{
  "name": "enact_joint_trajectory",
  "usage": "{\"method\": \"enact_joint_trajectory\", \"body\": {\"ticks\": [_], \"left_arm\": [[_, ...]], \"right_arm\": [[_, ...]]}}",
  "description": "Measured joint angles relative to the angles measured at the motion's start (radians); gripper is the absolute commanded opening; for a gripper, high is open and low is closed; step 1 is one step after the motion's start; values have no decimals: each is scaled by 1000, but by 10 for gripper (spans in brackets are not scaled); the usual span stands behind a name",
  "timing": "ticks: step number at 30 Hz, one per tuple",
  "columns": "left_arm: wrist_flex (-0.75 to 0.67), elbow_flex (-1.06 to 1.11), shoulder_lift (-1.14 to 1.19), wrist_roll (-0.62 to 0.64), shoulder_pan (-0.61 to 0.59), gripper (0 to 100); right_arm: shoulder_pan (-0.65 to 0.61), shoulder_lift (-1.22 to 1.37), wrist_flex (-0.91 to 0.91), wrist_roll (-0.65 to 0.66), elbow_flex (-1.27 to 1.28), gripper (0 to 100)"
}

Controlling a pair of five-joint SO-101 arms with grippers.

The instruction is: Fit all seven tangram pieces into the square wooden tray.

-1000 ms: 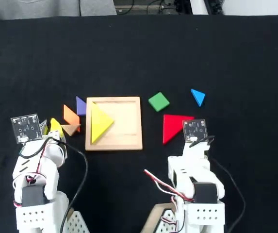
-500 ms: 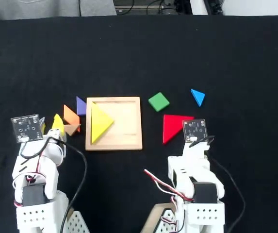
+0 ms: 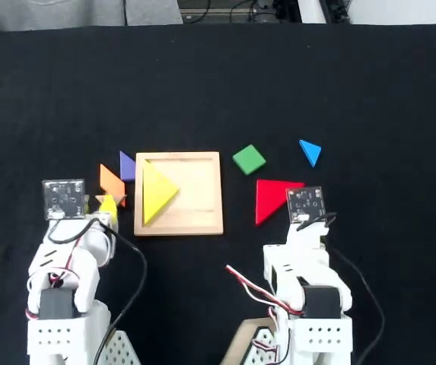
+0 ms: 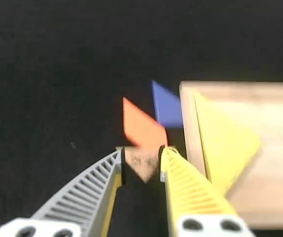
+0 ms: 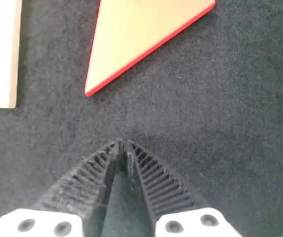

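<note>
High view: you have the square wooden tray near the middle of the black counter, with the large yellow triangle lying inside it against its left wall. Just outside that wall lie the purple triangle, the orange parallelogram and, nearest your left arm, the small tan triangle, where your left hand sits low over the counter. On the tray's other side the green square lies near its far corner and the small blue triangle well apart from it. The large red triangle lies beside the tray's right wall, its right corner under the camera board of your right arm. Left wrist view: your left hand is part open around the small tan triangle, not gripping it, one grey finger and one yellow finger at its opposite sides. The orange parallelogram touches it just beyond the fingertips, with the purple triangle past that and hard against the tray's outer wall. Right wrist view: your right hand has its fingers pressed together with nothing between them, low over bare counter. The red triangle's point lies near the tips but apart from them, and a corner of the tray shows off to one side.
</note>
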Motion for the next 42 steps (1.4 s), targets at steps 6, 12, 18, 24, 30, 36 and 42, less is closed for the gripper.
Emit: {"method": "enact_joint_trajectory", "body": {"ticks": [6, 12, 18, 24, 30, 36, 42], "left_arm": [[-69, -46, 198, 0, 11, 141], [-180, -130, 488, 0, 6, 137], [-232, -213, 720, 0, -23, 137], [-235, -230, 772, 0, -23, 137], [-273, -230, 773, 0, -23, 137], [-279, -230, 773, 0, -18, 137], [-331, -222, 773, 0, -17, 137]], "right_arm": [[0, 0, -150, -2, 0, 15], [0, 0, -295, -2, 0, 15], [0, 0, -443, -5, 0, 15], [0, 0, -480, -5, 0, 15], [0, 0, -410, -5, 0, 13], [0, 0, -371, -5, -3, 12], [0, 0, -241, 34, -123, 12]]}}
